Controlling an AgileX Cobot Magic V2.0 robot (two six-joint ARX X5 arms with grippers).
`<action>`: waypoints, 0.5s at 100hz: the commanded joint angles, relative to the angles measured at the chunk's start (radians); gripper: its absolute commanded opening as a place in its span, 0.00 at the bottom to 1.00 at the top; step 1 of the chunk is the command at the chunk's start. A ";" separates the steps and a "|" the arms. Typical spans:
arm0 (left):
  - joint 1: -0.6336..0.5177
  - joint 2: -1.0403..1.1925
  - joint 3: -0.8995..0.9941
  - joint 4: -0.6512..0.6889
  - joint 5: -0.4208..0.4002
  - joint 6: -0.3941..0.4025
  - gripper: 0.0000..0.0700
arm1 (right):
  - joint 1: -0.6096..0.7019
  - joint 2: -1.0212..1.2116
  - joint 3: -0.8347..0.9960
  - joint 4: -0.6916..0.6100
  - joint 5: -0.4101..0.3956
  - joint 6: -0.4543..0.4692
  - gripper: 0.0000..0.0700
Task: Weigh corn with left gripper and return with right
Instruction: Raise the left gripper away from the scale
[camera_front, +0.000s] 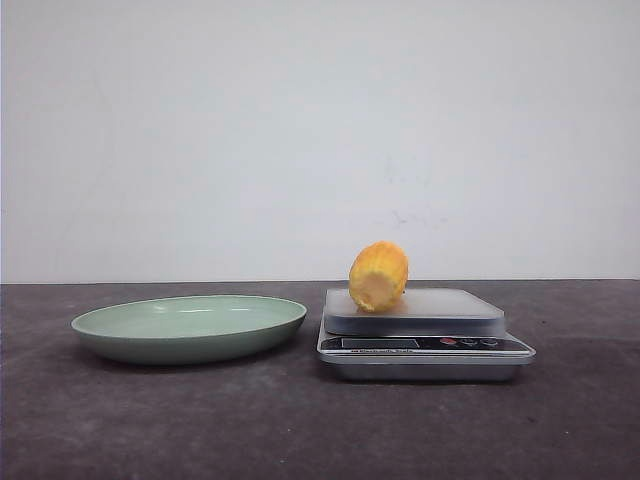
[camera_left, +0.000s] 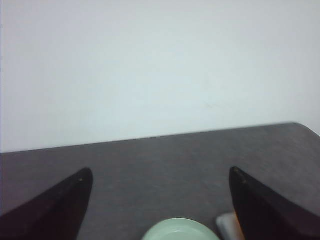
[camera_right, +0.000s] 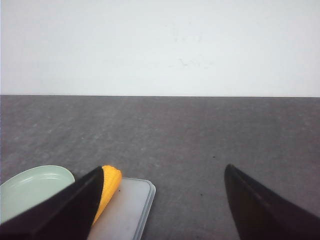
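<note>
Weighing half looks done: one corn (camera_front: 378, 276) lies on its side on the one kitchen scale (camera_front: 424, 337), beside the one empty green plate (camera_front: 189, 327). Return is left. Left gripper (camera_left: 160, 210) and right gripper (camera_right: 160, 205) both spread wide, holding nothing.

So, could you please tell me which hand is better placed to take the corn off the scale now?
The right hand. Its open fingers are nearer the corn resting on the scale, while the left hand faces the green plate.
</note>
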 joint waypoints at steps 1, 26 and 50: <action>-0.010 -0.039 0.022 -0.031 -0.029 -0.010 0.73 | 0.003 0.008 0.018 0.007 -0.011 -0.007 0.70; -0.010 -0.171 0.022 -0.201 -0.039 -0.156 0.73 | 0.017 0.008 0.018 0.007 -0.016 -0.007 0.70; -0.001 -0.197 0.018 -0.267 0.048 -0.283 0.73 | 0.031 0.008 0.018 0.008 -0.016 -0.007 0.70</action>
